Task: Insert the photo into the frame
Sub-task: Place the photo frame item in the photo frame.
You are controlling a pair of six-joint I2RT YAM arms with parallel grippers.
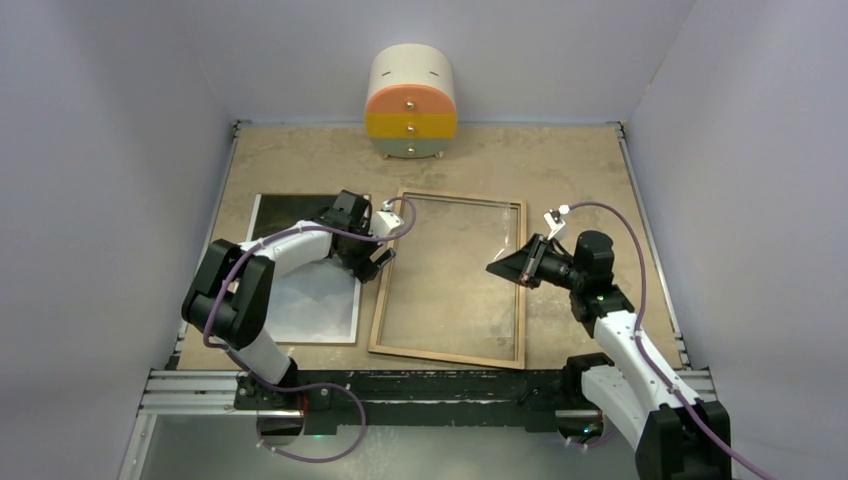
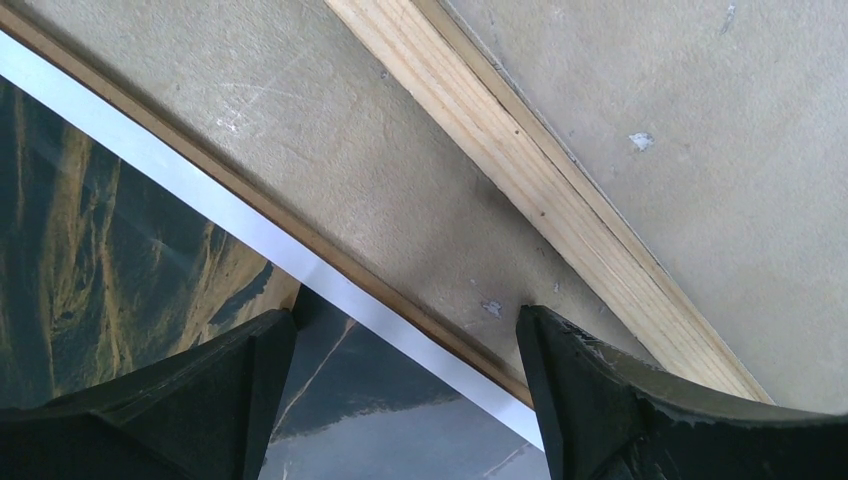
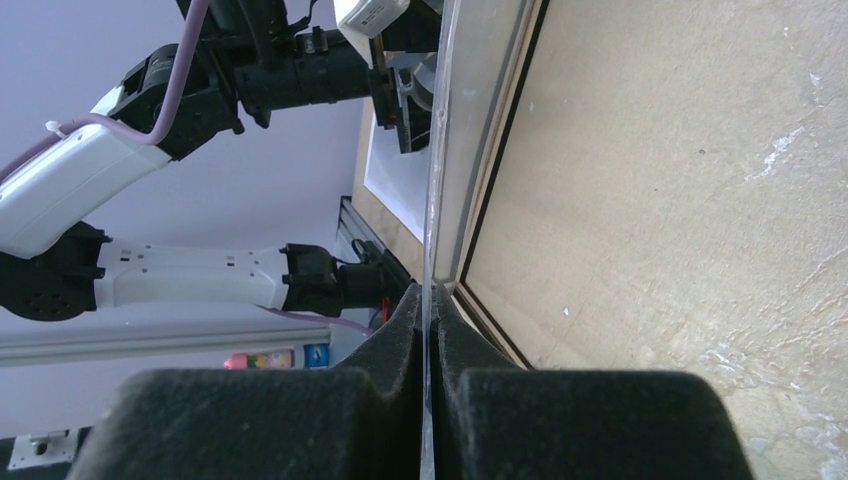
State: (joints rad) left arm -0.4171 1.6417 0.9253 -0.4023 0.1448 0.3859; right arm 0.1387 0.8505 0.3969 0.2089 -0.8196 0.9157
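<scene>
The frame lies flat mid-table, light wood back up. My right gripper is shut on the right edge of the clear glass pane over the frame. In the right wrist view the pane runs edge-on out of the pinched gripper, beside the frame rail. The photo lies picture side up left of the frame. My left gripper hovers open over its right edge. In the left wrist view the open gripper straddles the white edge of the photo, near the wooden frame rail.
A round cabinet with orange, yellow and green drawers stands at the back centre. A thin brown edge shows along the photo's white border. Grey walls close in the table on three sides; a metal rail runs along the near edge.
</scene>
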